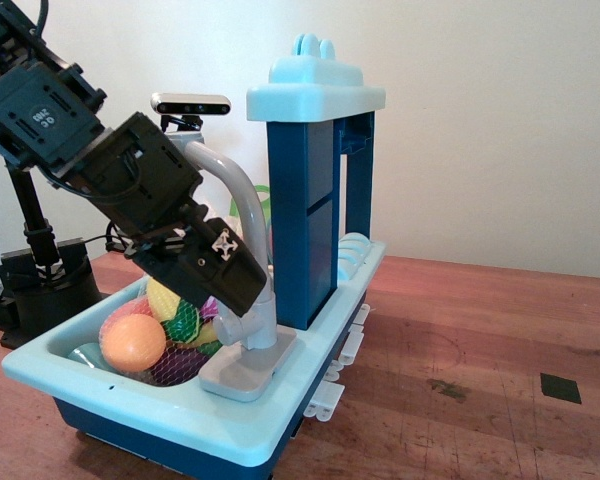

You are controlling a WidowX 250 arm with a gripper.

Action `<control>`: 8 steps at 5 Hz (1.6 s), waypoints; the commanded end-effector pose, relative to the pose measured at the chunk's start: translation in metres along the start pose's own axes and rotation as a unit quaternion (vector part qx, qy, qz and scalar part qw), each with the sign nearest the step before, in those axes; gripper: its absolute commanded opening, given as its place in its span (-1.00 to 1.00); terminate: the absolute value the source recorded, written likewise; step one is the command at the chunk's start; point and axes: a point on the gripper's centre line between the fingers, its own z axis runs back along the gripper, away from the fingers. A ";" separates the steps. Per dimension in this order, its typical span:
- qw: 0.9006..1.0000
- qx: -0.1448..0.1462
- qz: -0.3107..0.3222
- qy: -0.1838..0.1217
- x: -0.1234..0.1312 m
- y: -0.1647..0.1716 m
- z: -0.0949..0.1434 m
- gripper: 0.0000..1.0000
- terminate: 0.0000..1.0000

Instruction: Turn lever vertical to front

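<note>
Nearest me sits the sink (250,445) rim, and behind it my tool (242,305) covers the lever (263,297) at the faucet column (262,325) — grip state I cannot tell — so I'd sweep forward slowly, arcing around the column.

Probably a lab: depth camera (190,103) on stand, toy sink (180,405).

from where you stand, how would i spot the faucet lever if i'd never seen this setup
Find the light-blue toy sink on the wooden table, then the grey faucet on its front rim. The lever is the short pale-grey stub low on the faucet's column, right at the tip of the black gripper. Unlike the tall curved spout and flat base plate, it is stubby and juts sideways.
</note>
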 end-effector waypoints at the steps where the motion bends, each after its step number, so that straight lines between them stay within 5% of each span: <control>1: 1.000 0.000 0.000 0.000 0.000 0.000 0.000 1.00 -1.00; 4: 0.999 -0.002 0.018 -0.051 0.046 0.016 -0.020 1.00 -1.00; 6: 0.999 -0.014 0.009 -0.051 0.063 -0.002 -0.034 1.00 -1.00; 8: 0.999 -0.016 0.010 -0.032 0.046 0.011 -0.036 1.00 -1.00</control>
